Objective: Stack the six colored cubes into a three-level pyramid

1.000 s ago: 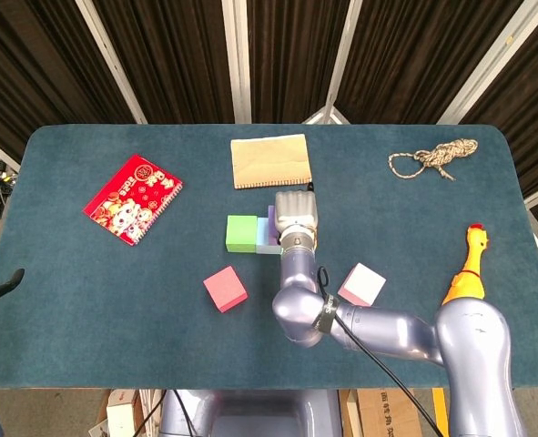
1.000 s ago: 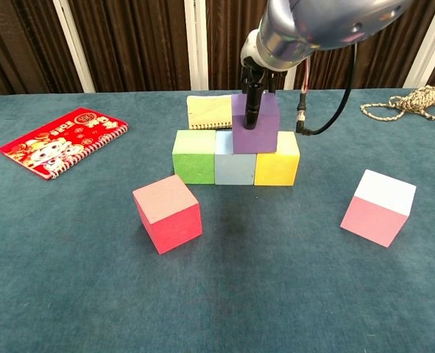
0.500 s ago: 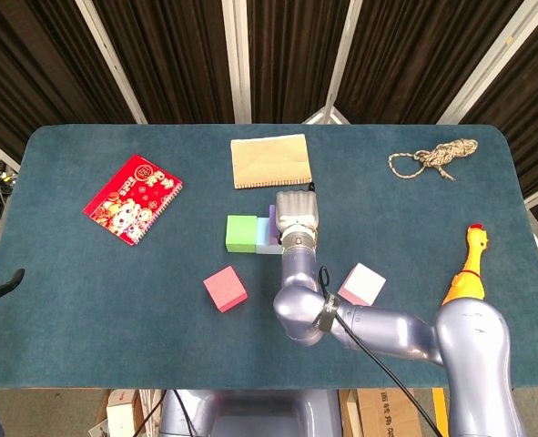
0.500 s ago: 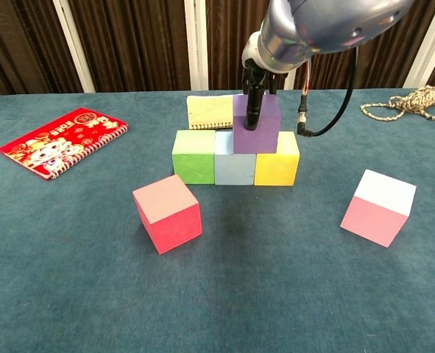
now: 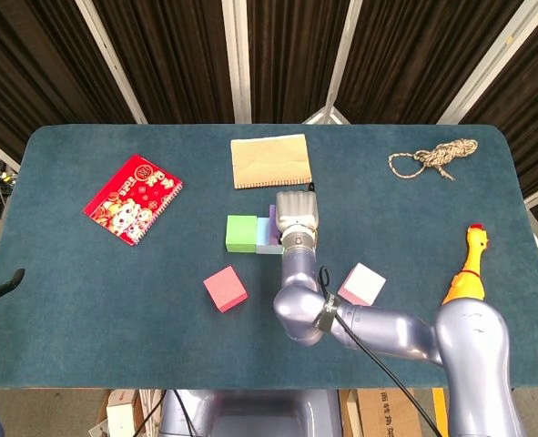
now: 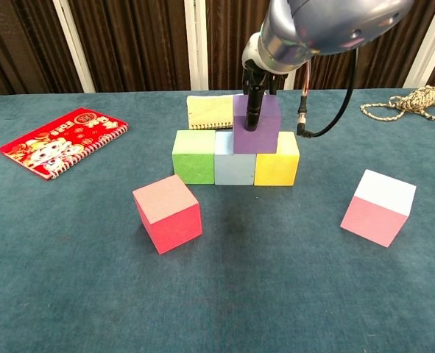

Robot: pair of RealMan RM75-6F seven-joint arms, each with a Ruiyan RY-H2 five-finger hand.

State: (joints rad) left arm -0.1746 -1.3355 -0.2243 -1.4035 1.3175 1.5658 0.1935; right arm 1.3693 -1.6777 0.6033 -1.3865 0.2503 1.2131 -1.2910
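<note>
Green, light blue and yellow cubes form a touching row at the table's middle. A purple cube sits on top, straddling the blue and yellow ones. My right hand reaches down from above and grips it, one dark finger lying down its front face. In the head view the hand covers most of the row; only the green cube shows fully. A red cube lies loose at the front left, a pink cube at the front right. Only a sliver of my left hand shows off the table's left edge.
A red spiral notebook lies at the left. A tan notepad sits just behind the row. A coil of rope is at the back right, and a yellow rubber chicken lies by the right edge.
The purple cube and my right hand have shifted a few pixels to the right on top of the row. Nothing else has moved.
</note>
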